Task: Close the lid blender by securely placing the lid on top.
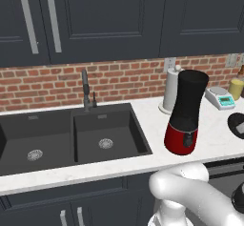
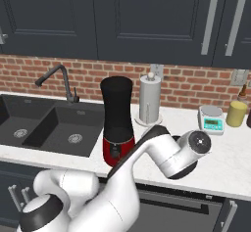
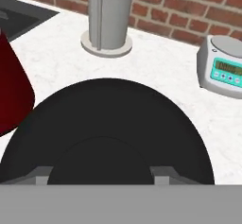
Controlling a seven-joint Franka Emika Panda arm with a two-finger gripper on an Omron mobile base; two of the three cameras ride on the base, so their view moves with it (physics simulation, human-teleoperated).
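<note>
The blender (image 1: 188,110) stands upright on the white counter just right of the sink, a black jar open at the top on a glossy red base (image 2: 116,148). Its red base (image 3: 12,90) shows at the left edge of the hand view. The lid (image 3: 108,119), a low black round cap, is held tilted above the counter to the blender's right (image 1: 237,123). My gripper (image 3: 104,176) holds the lid, pointing forward and somewhat down. The fingertips (image 3: 45,176) stand wide apart on either side of the lid's raised centre, gripping it.
A white paper-towel roll (image 2: 150,99) on a round stand sits behind the blender by the brick wall. A small kitchen scale (image 2: 212,118) and a yellow jar (image 2: 237,113) stand further right. The black double sink (image 1: 71,134) with its faucet (image 1: 86,89) lies to the left.
</note>
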